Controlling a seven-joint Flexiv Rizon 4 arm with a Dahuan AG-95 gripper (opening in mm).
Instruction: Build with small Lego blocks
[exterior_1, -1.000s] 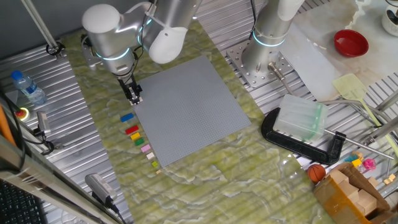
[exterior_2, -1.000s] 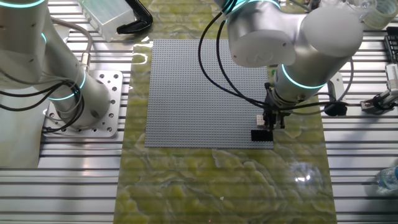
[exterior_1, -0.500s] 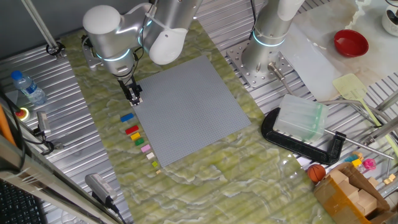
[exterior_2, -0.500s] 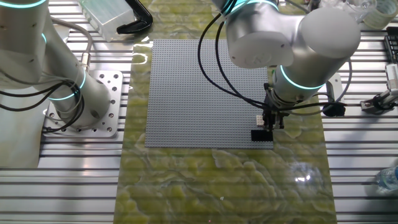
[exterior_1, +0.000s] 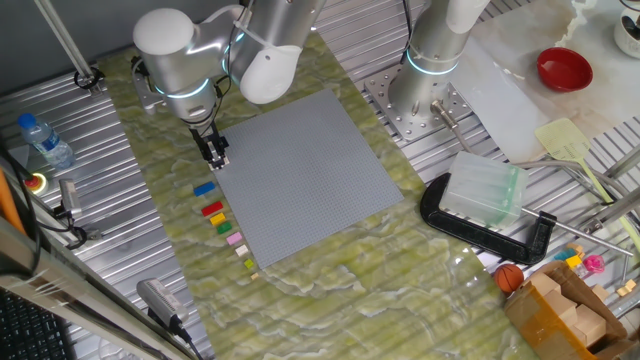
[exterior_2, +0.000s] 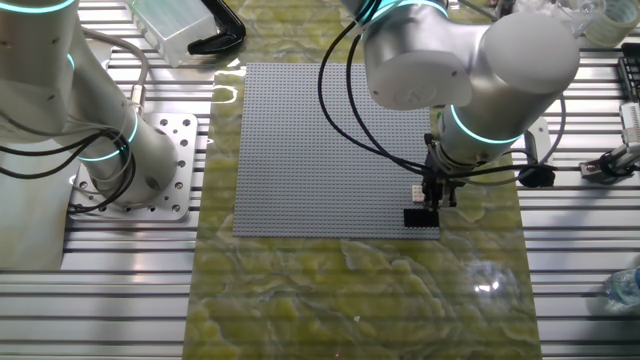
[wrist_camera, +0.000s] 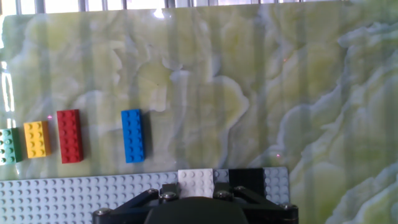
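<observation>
The grey baseplate (exterior_1: 305, 178) serves as the landmark: a large, flat, square sheet covered in fine studs, lying on a glossy green-and-cream marbled mat (exterior_1: 330, 290) over ribbed aluminium table slats.

Left of the baseplate in the one fixed view, a clear plastic water bottle (exterior_1: 45, 140) with a blue cap lies on the slats; its contents cannot be made out. Just off the baseplate's left edge, a row of tiny rectangular studded bricks lies on the mat: the blue block (exterior_1: 205, 188), the red block (exterior_1: 212, 209), a yellow and a green one, then the pink block (exterior_1: 236, 239) and paler pieces too small to identify. At the baseplate's corner near that row, the white block (wrist_camera: 196, 180) and the black block (wrist_camera: 246, 178) sit side by side on the studs, with a narrow gap between them.

The gripper (exterior_1: 216, 153) stands upright directly over that corner. In the hand view its dark body fills the bottom edge and the fingertips are hidden, so I cannot tell whether the pincer is open or closed.

Right of the baseplate, a translucent ribbed plastic box (exterior_1: 484, 190) rests on a black C-clamp (exterior_1: 485, 228); its contents are unclear. Farther right sits a glossy red bowl (exterior_1: 564, 68), its inside not discernible. No writing is legible.
</observation>
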